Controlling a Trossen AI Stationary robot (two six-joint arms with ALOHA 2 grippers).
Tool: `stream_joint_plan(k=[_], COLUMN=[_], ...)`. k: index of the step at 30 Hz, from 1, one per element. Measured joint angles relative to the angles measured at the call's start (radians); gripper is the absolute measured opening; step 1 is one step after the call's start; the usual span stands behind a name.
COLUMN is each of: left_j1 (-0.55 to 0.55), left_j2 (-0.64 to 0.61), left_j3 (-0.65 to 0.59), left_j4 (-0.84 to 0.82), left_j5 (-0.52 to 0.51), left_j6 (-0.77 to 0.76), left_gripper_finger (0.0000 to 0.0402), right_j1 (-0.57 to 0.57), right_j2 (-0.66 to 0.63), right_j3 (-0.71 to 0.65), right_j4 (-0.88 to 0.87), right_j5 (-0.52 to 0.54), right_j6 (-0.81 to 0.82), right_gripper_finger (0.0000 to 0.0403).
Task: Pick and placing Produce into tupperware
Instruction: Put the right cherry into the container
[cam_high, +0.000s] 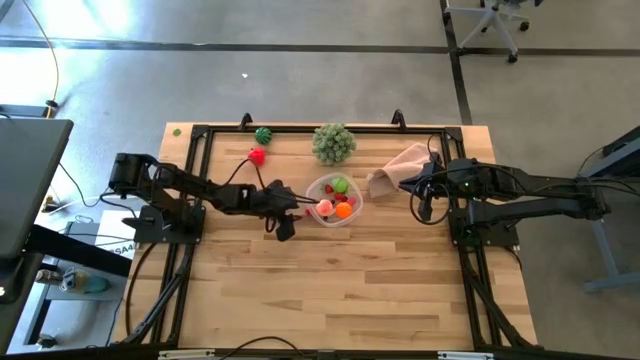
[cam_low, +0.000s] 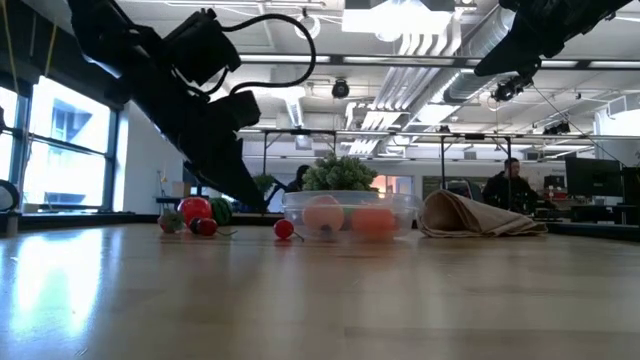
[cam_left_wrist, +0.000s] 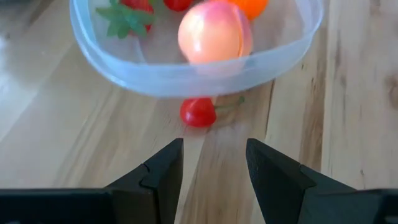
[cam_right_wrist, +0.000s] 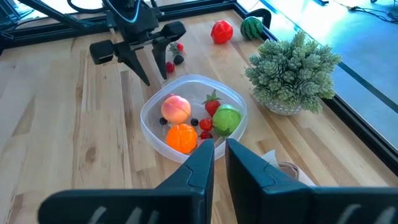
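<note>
Tupperware (cam_high: 331, 200): it stands near the middle of the bench (cam_high: 340, 290), toward the far edge, just in front of the leafy ball (cam_high: 333, 143). It is upright, mouth up; being round, it has no long axis. Inside I see a peach-coloured fruit (cam_right_wrist: 176, 108), an orange (cam_right_wrist: 181, 137), a green fruit (cam_right_wrist: 227, 118) and small red pieces.

Left pincer (cam_left_wrist: 213, 163): open, holding nothing, low beside the container's left wall. A small red cherry (cam_left_wrist: 198, 112) lies on the bench touching that wall, its stem pointing along the wall. In my judgement it is the next pick: I would close across the round body, not the stem, without nudging the container.

Right pincer (cam_right_wrist: 219, 154): nearly closed, empty, waiting high to the right of the container by the pink cloth (cam_high: 398, 168).
</note>
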Motion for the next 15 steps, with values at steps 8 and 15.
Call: stream_joint_plan(k=[8, 15], left_j1=[0.0, 0.0], left_j2=[0.0, 0.06], left_j3=[-0.009, 0.01], left_j4=[0.055, 0.071], left_j5=[0.001, 0.012], left_j6=[0.003, -0.058], left_gripper_finger=[0.0163, 0.0163], right_j1=[0.0, 0.0], right_j2=[0.0, 0.0], right_j3=[0.0, 0.0], right_j4=[0.0, 0.0], right_j5=[0.0, -0.001], right_j6=[0.0, 0.0], right_gripper_finger=[0.003, 0.003])
